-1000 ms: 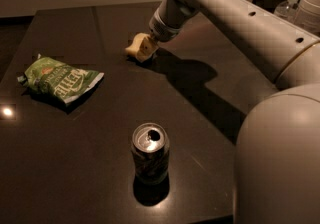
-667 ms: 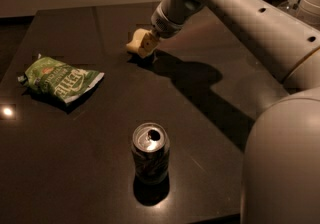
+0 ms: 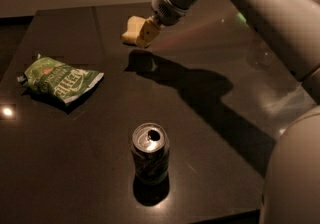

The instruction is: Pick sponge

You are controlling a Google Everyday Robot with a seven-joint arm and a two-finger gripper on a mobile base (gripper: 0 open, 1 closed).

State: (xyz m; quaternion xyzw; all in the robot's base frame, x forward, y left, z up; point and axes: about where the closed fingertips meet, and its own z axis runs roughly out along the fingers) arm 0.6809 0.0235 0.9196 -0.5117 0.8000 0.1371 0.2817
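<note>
The sponge is a small pale yellow block at the far middle of the dark table. My gripper reaches in from the upper right and is shut on the sponge. One pale yellow finger with a dark dot lies against the sponge's right side. The sponge hangs above the table, and its shadow falls on the surface just below it.
A green snack bag lies at the left of the table. An open soda can stands upright near the front middle. My arm spans the upper right and its shadow crosses the table's middle.
The gripper has risen with the sponge in it and shifted slightly left. The sponge's shadow now sits apart from it. The bag and can have not moved.
</note>
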